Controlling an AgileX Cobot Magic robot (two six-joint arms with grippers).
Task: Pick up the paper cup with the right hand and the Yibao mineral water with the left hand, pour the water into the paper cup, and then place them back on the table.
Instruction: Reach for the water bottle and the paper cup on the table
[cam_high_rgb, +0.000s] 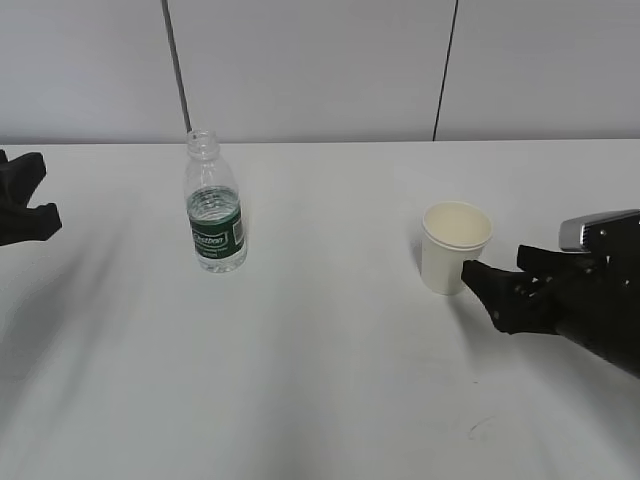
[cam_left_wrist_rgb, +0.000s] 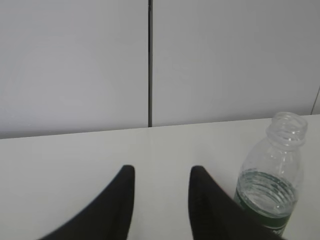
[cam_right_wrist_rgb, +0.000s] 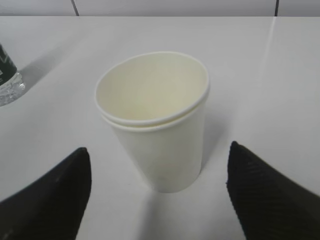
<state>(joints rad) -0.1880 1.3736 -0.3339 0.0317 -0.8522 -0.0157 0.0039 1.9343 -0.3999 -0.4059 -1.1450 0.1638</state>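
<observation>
Paper cup (cam_right_wrist_rgb: 157, 125) stands upright just ahead of the spread right fingers (cam_right_wrist_rgb: 60, 195).

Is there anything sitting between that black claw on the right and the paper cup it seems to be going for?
Nothing visible. The right end effector is open, its fingers still short of the paper cup with only bare table between. The water bottle stands far off to the left.

Pale panelled wall (cam_high_rgb: 320, 70) with dark seams (cam_high_rgb: 177, 65)

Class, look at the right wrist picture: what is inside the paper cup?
The paper cup shows only its bare cream inner wall; no water is visible. Its very bottom is hidden by the near rim.
</observation>
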